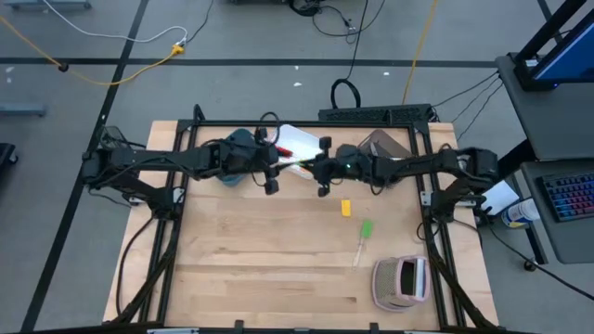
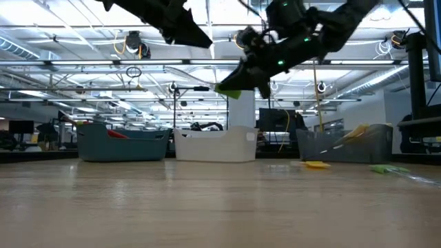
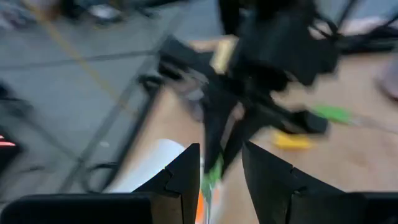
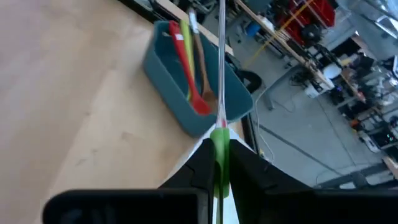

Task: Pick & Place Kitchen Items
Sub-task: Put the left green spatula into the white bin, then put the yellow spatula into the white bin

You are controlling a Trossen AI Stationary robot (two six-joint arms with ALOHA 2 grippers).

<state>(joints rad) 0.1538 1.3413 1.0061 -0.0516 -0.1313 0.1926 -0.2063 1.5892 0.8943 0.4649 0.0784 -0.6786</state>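
Observation:
My right gripper [image 4: 219,163] is shut on a green spatula [image 4: 219,144] with a clear stick, high above the table's far middle [image 1: 311,168]. The stick [image 4: 221,56] points toward my left gripper [image 1: 278,165]. My left gripper [image 3: 221,168] is open. The spatula's green part [image 3: 213,173] and stick show between its fingers, close to one; I cannot tell whether they touch. Below lies a teal bin [image 4: 193,81] with red, yellow and wooden utensils. A yellow spatula [image 1: 346,208] and another green spatula [image 1: 364,234] lie flat on the table. My right gripper pinches the spatula's green head [image 4: 219,140] between its two fingers. The fingers lie nearly level and along the spatula, coming from the table's right. The clear stick juts straight out past the fingertips, and the spatula is lifted clear of the table.
A white bin [image 1: 299,141] stands between the teal bin [image 1: 243,153] and a brown bin [image 1: 385,144] along the far edge. A pink-grey striped object [image 1: 401,281] sits near the front right. Bare wood fills the near left and middle.

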